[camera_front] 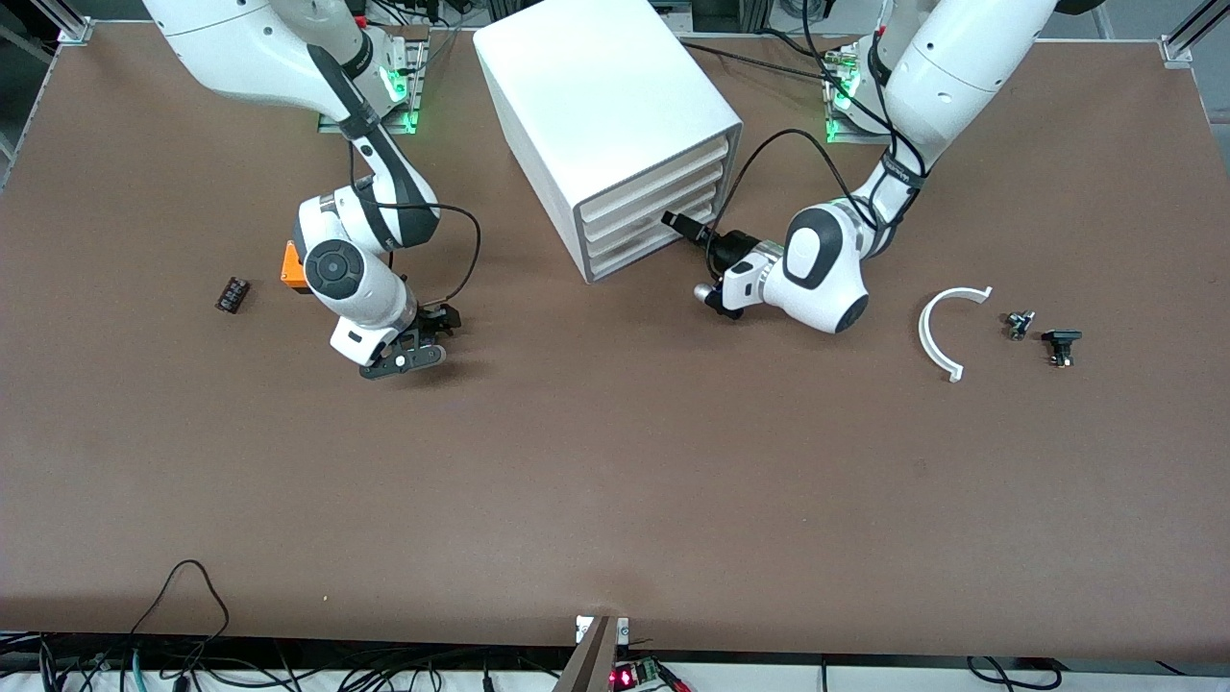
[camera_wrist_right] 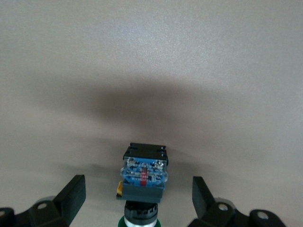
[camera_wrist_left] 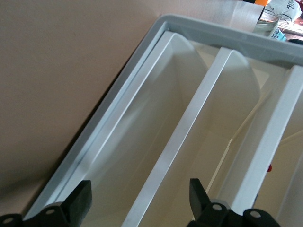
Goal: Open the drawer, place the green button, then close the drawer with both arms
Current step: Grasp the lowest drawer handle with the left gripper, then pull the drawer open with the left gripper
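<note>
Left jaws [camera_front: 677, 223] spread at cabinet [camera_front: 615, 125] face, straddling drawer [camera_wrist_left: 142, 156] fronts; closing on wrong lip would open wrong drawer. Right jaws [camera_wrist_right: 137, 201] spread above surface [camera_front: 615, 481], button [camera_wrist_right: 143, 177] lying between them, ungripped; off-centre pinch could tip it.

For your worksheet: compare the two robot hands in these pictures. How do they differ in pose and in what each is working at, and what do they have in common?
The left hand points sideways at the cabinet's drawer fronts; the right hand points down, low over the table. The left hand faces the drawer with its fingers apart, gripping nothing yet; the right hand has the button lying between its fingers. Both are black, two-fingered and open.
</note>
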You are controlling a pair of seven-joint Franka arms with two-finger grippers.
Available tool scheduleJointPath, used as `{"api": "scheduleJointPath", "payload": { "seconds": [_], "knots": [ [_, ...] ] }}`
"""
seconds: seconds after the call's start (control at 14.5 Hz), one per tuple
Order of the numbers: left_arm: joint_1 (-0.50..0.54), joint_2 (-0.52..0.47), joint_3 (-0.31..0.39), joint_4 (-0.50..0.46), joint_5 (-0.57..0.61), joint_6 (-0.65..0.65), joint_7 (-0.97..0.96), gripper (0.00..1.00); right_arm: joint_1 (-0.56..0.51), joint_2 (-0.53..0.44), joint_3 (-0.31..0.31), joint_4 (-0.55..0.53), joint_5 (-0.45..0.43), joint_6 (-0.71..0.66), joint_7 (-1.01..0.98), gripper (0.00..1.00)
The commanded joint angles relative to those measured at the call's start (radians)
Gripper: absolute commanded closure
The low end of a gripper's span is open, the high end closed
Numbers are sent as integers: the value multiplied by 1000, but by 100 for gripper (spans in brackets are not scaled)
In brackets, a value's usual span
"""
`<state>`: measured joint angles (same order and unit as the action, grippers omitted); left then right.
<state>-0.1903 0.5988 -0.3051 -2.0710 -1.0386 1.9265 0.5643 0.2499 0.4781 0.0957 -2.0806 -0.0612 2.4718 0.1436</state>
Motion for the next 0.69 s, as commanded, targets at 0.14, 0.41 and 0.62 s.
{"api": "scheduleJointPath", "payload": {
  "seconds": [0.14, 0.41, 0.62],
  "knots": [
    [5, 6, -14, -40, -35, 57, 97, 95, -6, 8, 7, 7, -2, 19, 138, 0],
    [9, 3, -9, -31, -29, 57, 106, 100, -6, 11, 7, 5, -3, 19, 142, 10],
    [20, -4, 50, 8, -23, 57, 108, 100, -8, 19, 7, 5, -5, 19, 133, 21]
  ]
}}
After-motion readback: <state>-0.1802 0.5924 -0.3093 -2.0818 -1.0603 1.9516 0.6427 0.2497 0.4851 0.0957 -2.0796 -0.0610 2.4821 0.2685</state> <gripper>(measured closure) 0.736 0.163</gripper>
